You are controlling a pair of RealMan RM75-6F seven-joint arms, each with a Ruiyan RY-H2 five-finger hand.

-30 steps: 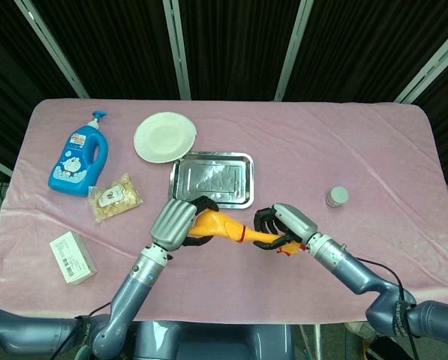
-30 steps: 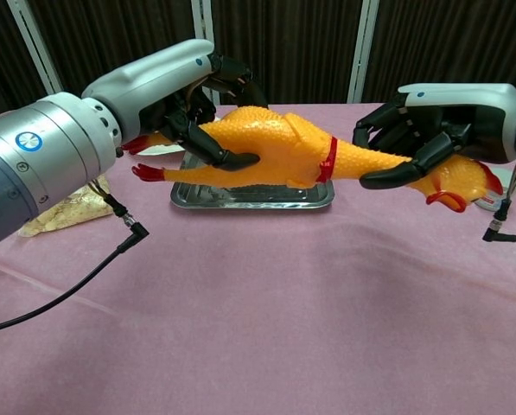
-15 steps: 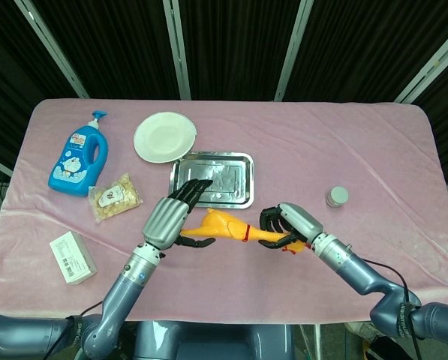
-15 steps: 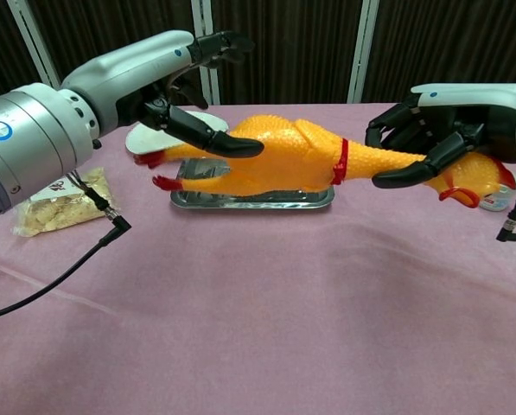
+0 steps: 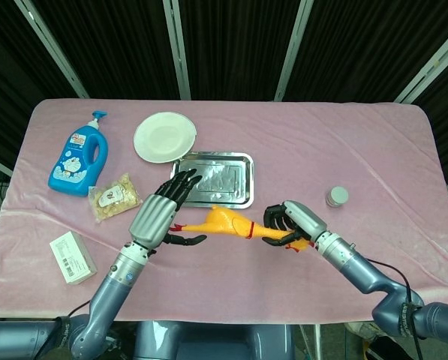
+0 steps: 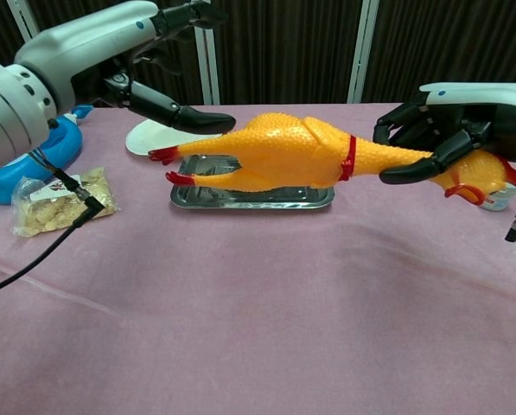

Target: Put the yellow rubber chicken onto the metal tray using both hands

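Note:
The yellow rubber chicken (image 5: 225,223) (image 6: 296,158) hangs level above the pink cloth, just in front of the metal tray (image 5: 212,181) (image 6: 249,200). My right hand (image 5: 290,221) (image 6: 439,130) grips its neck, with the red-combed head poking out past the fingers. My left hand (image 5: 159,214) (image 6: 145,60) is open, fingers spread, at the chicken's red feet and clear of the body. The tray lies flat with nothing in it.
A white plate (image 5: 164,136) sits behind the tray on the left. A blue bottle (image 5: 78,160), a snack bag (image 5: 115,197) and a white box (image 5: 72,257) lie along the left side. A small jar (image 5: 336,196) stands to the right.
My left hand let go of the chicken's body, opened and drew back to the left. The chicken now hangs from my right hand alone and has shifted slightly right.

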